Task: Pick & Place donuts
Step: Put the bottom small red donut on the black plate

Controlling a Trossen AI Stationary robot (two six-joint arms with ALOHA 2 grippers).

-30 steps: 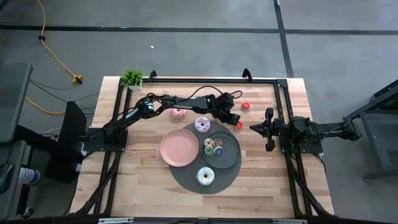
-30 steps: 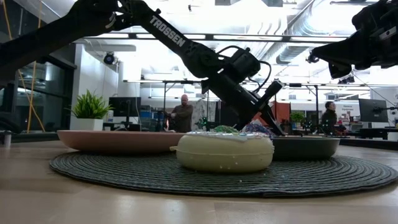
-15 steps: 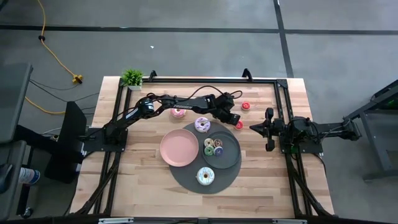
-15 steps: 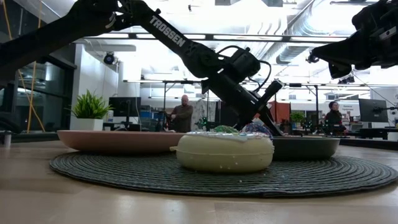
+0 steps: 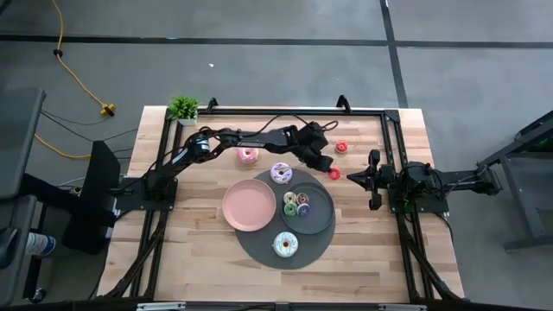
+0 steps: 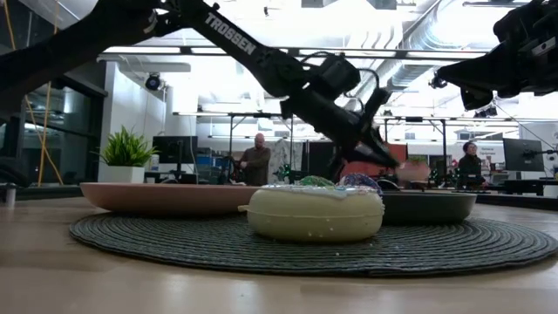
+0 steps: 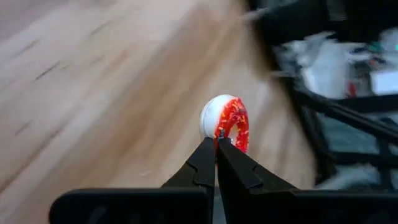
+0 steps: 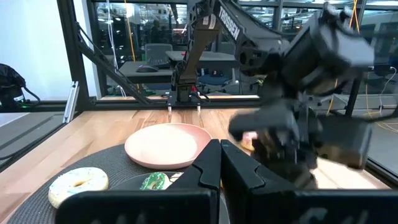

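Observation:
My left gripper (image 5: pixel 329 169) reaches over the table's far right part and is shut on a tiny red donut (image 7: pixel 226 122). A second tiny red donut (image 5: pixel 341 147) lies on the wood behind it. A pink-iced donut (image 5: pixel 248 155) rests on the table. Two larger donuts (image 5: pixel 281 173) (image 5: pixel 286 245) lie on the dark round mat (image 5: pixel 259 246). Several tiny donuts (image 5: pixel 298 205) sit in the grey plate (image 5: pixel 321 216). My right gripper (image 5: pixel 350 177) waits shut at the table's right edge. My left gripper pinches the tiny red donut's ring (image 7: pixel 222 134) between the tips of its two fingers (image 7: pixel 202 163), at the ring's near side. The fingers slant downward, coming from the table's left. The donut stands on edge beyond the fingertips, lifted clear of the wood.
A pink plate (image 5: pixel 249 206) lies on the mat beside the grey plate. A small potted plant (image 5: pixel 183 108) stands at the far left corner. A black frame (image 5: pixel 285 111) borders the table. People stand in the room beyond the table.
My left gripper has gone up with the tiny red donut, which has come off the table, and the wrist has rolled a little. My right arm has kept still.

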